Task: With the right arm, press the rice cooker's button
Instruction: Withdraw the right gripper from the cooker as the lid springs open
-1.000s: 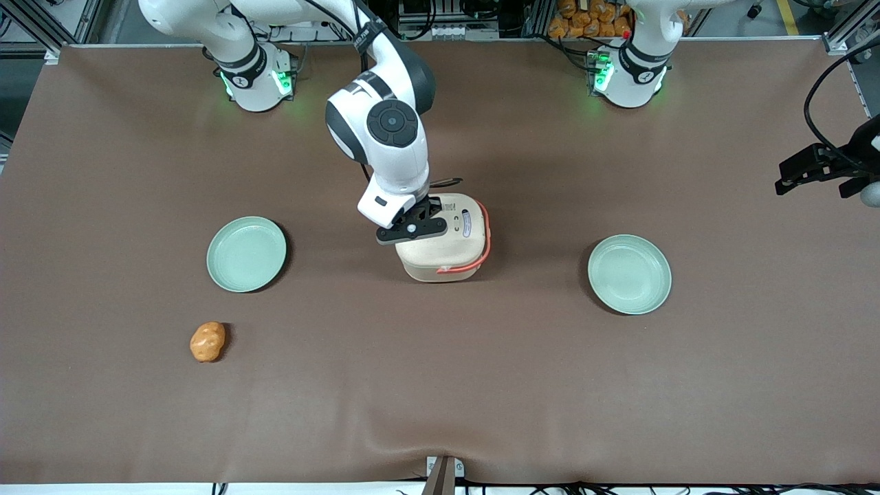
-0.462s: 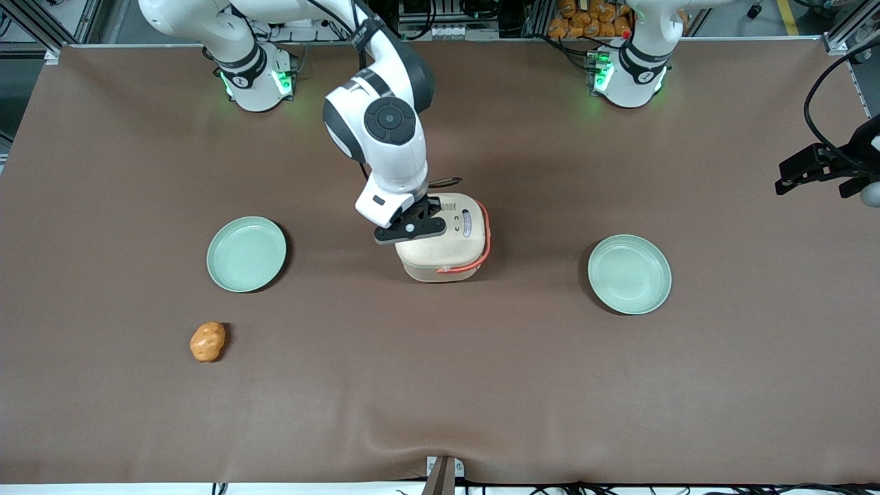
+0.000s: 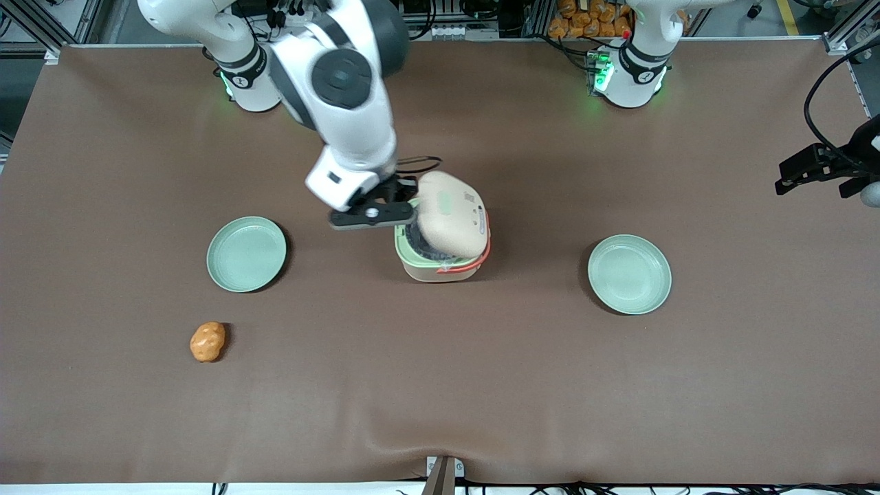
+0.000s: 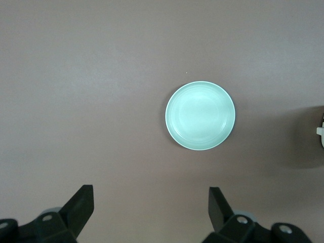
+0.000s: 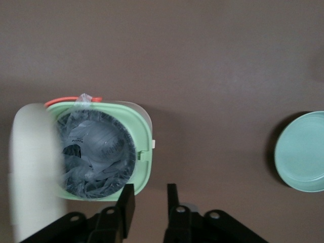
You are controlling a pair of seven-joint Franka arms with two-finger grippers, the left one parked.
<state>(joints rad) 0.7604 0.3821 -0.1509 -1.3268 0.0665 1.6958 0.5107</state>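
Claw beside rice cooker (lid up), brown table, two fingers slightly apart.

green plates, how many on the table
2: one plate toward the working arm's end, one plate toward the parked arm's; rice cooker between them, gripper beside it.

Gripper hangs just beside cooker, fingers narrowly apart. Raised lid blocks the top from the parked arm's end; open pot reachable from above. Plates well apart.
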